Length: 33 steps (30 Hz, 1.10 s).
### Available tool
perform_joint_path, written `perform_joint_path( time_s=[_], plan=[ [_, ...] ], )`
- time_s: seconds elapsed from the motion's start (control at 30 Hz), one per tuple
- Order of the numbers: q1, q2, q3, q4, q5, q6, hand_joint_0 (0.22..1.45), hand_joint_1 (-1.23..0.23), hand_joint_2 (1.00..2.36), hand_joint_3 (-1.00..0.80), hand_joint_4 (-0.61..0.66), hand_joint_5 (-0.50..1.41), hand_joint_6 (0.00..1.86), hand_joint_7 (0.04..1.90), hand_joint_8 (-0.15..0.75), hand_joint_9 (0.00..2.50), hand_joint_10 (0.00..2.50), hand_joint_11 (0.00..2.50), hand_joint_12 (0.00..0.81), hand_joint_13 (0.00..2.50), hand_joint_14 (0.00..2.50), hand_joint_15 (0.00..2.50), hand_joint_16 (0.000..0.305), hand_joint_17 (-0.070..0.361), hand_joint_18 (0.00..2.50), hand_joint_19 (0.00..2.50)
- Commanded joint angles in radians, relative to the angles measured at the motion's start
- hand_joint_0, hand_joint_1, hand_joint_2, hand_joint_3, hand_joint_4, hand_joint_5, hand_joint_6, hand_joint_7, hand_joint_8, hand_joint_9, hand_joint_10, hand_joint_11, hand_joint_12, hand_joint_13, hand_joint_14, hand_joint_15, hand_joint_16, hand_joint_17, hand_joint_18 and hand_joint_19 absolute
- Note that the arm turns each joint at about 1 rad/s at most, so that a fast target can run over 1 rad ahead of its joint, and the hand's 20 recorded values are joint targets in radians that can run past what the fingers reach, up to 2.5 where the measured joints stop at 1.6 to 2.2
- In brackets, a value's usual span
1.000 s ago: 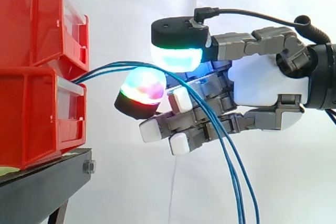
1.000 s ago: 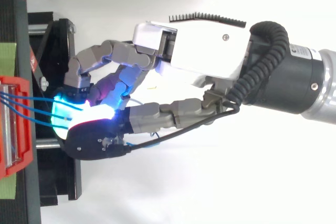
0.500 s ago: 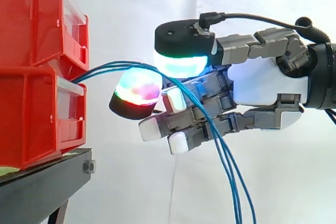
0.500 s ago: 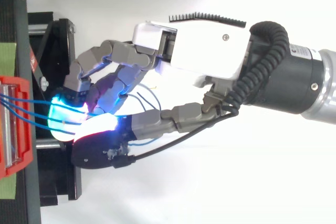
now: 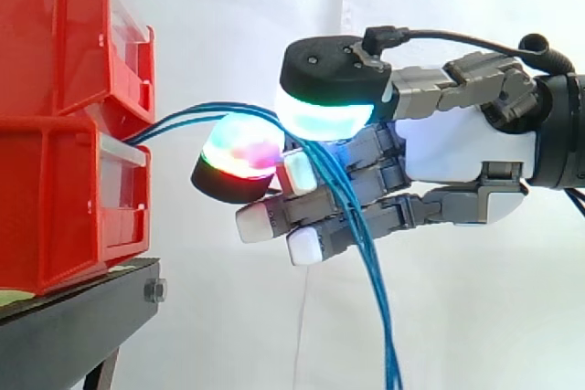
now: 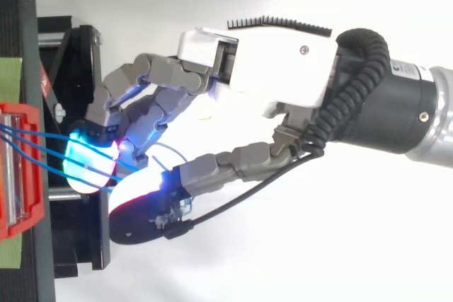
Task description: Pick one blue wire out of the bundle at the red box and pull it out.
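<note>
Blue wires (image 5: 379, 308) tighter now — hand (image 5: 466, 148) apart from red box (image 5: 55, 198) front

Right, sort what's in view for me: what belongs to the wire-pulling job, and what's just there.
Part of the job:
- blue wires, running from the box past the hand
- lower red box, where they come out
- hand

Just there:
- upper red box
- black stand
- white curtain
- green tape
</note>
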Motion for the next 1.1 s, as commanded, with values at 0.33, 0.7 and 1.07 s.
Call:
perform_joint_path(
  time_s=[0.33, 0.7, 1.07],
  plan=[
    [0.000, 0.000, 0.000, 0.001, 0.000, 0.000, 0.62, -0.57, 1.02, -0.29, 0.29, -0.04, 0.50, 1.14, 0.242, 1.03, 0.02, 0.36, 0.341, 0.74, 0.02, 0.39, 0.053, 0.119, 0.61, 0.67],
    [0.000, 0.000, 0.000, 0.004, 0.000, 0.000, 0.65, -0.61, 1.02, -0.13, 0.33, -0.05, 0.50, 1.13, 0.264, 1.11, 0.02, 0.49, 0.358, 0.75, 0.02, 0.40, 0.055, 0.124, 0.63, 0.67],
    [0.000, -0.001, 0.000, 0.020, -0.002, 0.000, 0.64, -0.83, 1.02, -0.07, 0.31, -0.12, 0.75, 0.81, 0.275, 1.05, 0.02, 0.65, 0.372, 0.73, 0.02, 0.42, 0.058, 0.131, 0.65, 0.64]
  ],
)
